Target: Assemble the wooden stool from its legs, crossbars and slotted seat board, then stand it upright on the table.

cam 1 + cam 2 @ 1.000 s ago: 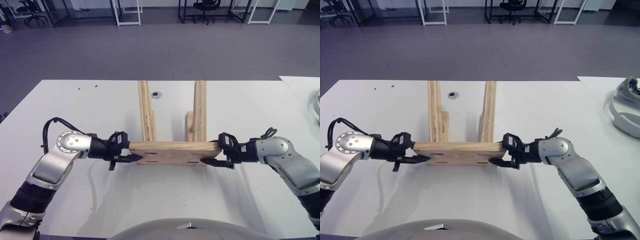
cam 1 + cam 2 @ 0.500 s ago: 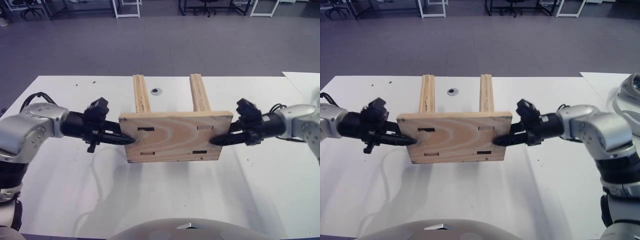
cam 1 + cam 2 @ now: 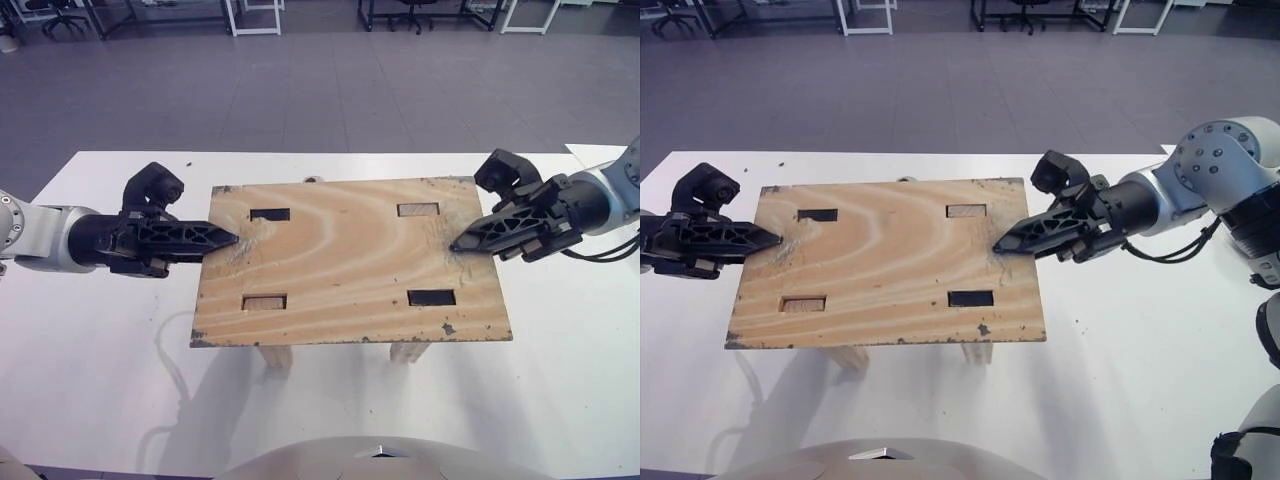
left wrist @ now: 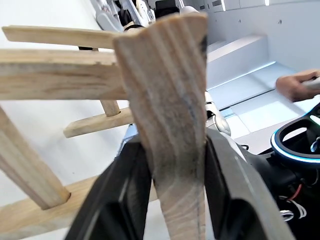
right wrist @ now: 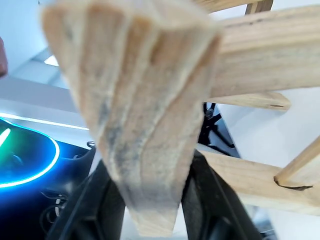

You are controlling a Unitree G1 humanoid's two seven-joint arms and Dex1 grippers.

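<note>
Stool (image 3: pixel 272 356) upright, seat board (image 3: pixel 350 260) facing up, long axis left-right; fingers (image 3: pixel 195 236) of left gripper (image 3: pixel 233 238) and right gripper (image 3: pixel 456 246) clamp its ends

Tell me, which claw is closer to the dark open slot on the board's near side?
Right. The right gripper clamps the seat board at its edge just beyond that slot; the left gripper clamps the opposite edge.
</note>
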